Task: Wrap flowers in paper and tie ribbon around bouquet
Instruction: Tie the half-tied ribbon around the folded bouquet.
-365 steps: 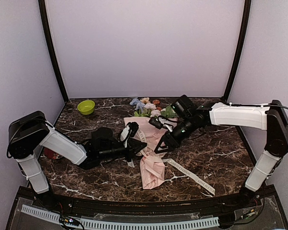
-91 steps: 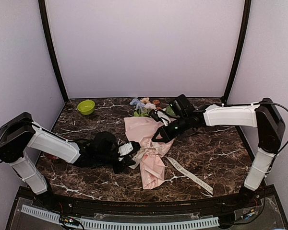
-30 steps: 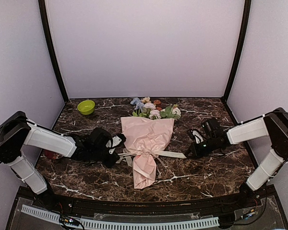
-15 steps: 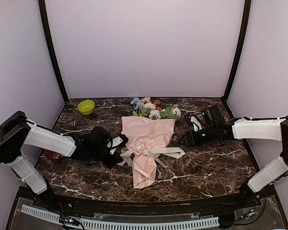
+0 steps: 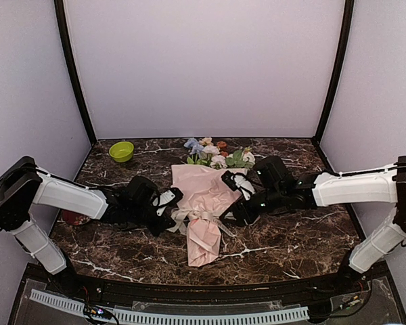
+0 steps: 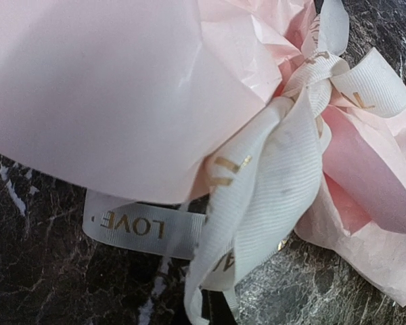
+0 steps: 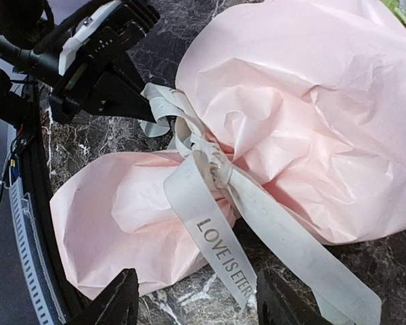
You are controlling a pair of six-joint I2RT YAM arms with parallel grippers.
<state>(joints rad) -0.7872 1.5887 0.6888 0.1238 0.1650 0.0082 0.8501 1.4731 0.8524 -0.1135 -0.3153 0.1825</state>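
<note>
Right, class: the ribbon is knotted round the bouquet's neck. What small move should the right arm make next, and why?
Probably lower the right gripper and close on the loose tail of the ribbon. Its fingers stand open, straddling that tail beside the bouquet, while the left gripper, shut, seems to hold the other end. Pulling both would snug the knot.

Dark brown marble-patterned tabletop point(image 5: 304, 230) with white veins. Plain pale lilac walls point(image 5: 203, 68) on three sides, slim black posts point(image 5: 74, 68) at the rear corners. Lighting even, diffuse.
</note>
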